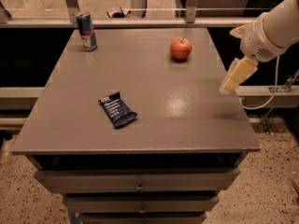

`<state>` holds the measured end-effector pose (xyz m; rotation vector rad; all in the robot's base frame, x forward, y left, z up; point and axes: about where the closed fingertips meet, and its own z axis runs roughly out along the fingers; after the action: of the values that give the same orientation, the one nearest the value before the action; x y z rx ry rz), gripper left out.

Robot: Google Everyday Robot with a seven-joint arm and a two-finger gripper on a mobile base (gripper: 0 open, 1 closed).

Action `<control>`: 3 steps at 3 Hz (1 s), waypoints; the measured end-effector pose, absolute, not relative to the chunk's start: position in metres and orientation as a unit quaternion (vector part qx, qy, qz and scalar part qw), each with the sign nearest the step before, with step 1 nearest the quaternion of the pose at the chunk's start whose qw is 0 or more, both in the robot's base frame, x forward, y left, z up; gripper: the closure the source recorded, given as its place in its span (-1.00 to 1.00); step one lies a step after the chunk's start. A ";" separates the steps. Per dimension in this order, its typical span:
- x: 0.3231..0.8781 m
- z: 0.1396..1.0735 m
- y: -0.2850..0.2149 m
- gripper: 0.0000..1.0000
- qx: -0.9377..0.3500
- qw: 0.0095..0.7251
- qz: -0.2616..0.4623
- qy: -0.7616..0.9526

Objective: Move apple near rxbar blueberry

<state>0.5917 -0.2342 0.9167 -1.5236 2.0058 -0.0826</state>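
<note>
The red apple stands upright on the grey table, toward its far right. The rxbar blueberry, a flat dark blue wrapper with white lettering, lies left of the table's middle, nearer the front. The two are well apart. My gripper is at the right, over the table's right edge, nearer than the apple and to its right, touching nothing. The white arm reaches in from the upper right corner.
A tall blue-and-silver drink can stands at the table's far left corner. Drawers sit under the tabletop. A metal railing runs behind the table. A white cable hangs at the right. Speckled floor surrounds the table.
</note>
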 end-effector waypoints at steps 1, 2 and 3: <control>0.646 0.908 -0.233 -1.00 -0.566 0.361 -0.014 0.741; 0.713 0.900 -0.223 -1.00 -0.524 0.434 0.031 0.732; 0.748 0.898 -0.215 -1.00 -0.490 0.470 0.062 0.731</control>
<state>0.7480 -0.2146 0.8983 -1.2016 1.7925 0.1511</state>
